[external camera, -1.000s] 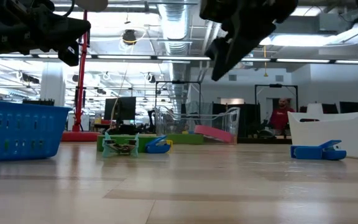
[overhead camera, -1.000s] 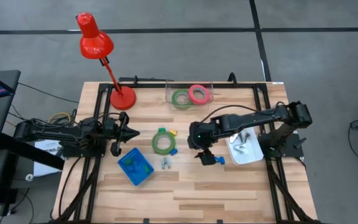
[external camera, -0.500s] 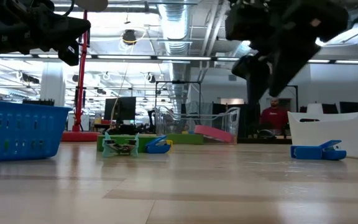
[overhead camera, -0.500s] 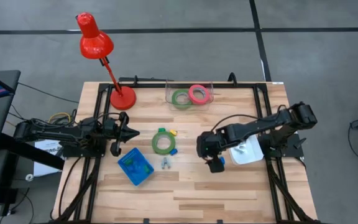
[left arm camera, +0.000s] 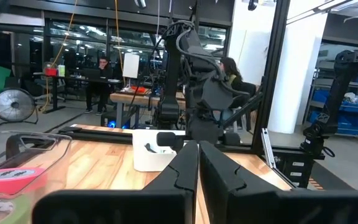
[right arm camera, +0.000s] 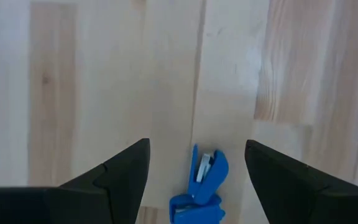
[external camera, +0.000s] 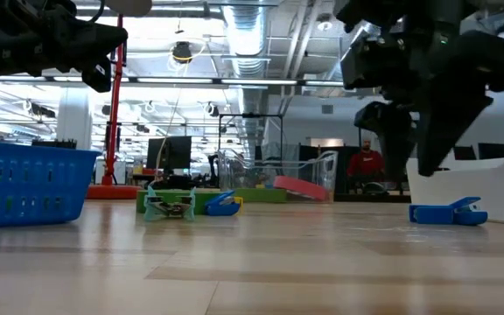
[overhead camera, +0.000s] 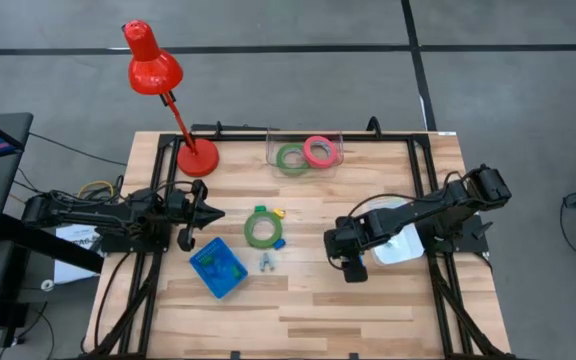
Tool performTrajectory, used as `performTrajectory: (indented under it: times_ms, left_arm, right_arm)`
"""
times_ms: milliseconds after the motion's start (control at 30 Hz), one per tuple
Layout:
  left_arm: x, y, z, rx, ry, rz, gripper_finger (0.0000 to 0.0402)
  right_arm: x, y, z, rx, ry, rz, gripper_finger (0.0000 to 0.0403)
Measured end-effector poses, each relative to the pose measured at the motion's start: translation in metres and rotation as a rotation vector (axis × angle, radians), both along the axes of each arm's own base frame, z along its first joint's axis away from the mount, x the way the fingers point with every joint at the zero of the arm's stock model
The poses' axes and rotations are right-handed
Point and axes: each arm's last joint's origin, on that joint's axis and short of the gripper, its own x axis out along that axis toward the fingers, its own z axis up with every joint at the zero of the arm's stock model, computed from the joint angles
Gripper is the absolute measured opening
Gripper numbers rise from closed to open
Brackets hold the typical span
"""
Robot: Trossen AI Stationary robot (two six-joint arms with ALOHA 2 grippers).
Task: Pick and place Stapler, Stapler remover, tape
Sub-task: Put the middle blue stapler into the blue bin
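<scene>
A small blue stapler lies flat on the wooden table (overhead camera: pixel 298 310), also seen in the low view (external camera: pixel 449 213). My right gripper (right arm camera: pixel 196 163) hangs above it, open and pointing steeply down, a finger on either side and well clear of it (overhead camera: pixel 353 268). A green tape ring (overhead camera: pixel 261 228) lies flat mid-table. A green ring (overhead camera: pixel 290 158) and a pink-red ring (overhead camera: pixel 317 151) sit in a clear box (overhead camera: pixel 304 150) at the far edge. My left gripper (overhead camera: pixel 206 213) is shut, level, at the table's left.
A white tray (overhead camera: pixel 400 246) stands just right of my right gripper. A blue basket (overhead camera: pixel 218 268) and a small pale green piece (overhead camera: pixel 266 263) lie near the green ring. A red desk lamp (overhead camera: pixel 196 157) stands at the far left. People sit beyond the table.
My right gripper has swung toward the table's near edge and a little right, and has come down over the blue stapler. It has tipped further downward and rolled slightly. Its fingers have stayed open. Nothing on the table has moved.
</scene>
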Motion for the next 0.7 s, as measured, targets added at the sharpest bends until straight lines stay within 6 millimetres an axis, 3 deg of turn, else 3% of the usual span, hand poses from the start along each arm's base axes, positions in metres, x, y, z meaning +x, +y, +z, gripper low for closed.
performTrajectory:
  times_ms: [467,700]
  left_arm:
    - [0.000,0.000,0.000,0.000,-0.005,0.000,0.0008]
    - [0.000,0.000,0.000,0.000,-0.005,0.000,0.0008]
  right_arm:
    - [-0.015,-0.004,-0.020,-0.041,0.078,-0.045,0.0255]
    - [-0.011,-0.006,-0.019,-0.048,0.037,-0.054,0.0255]
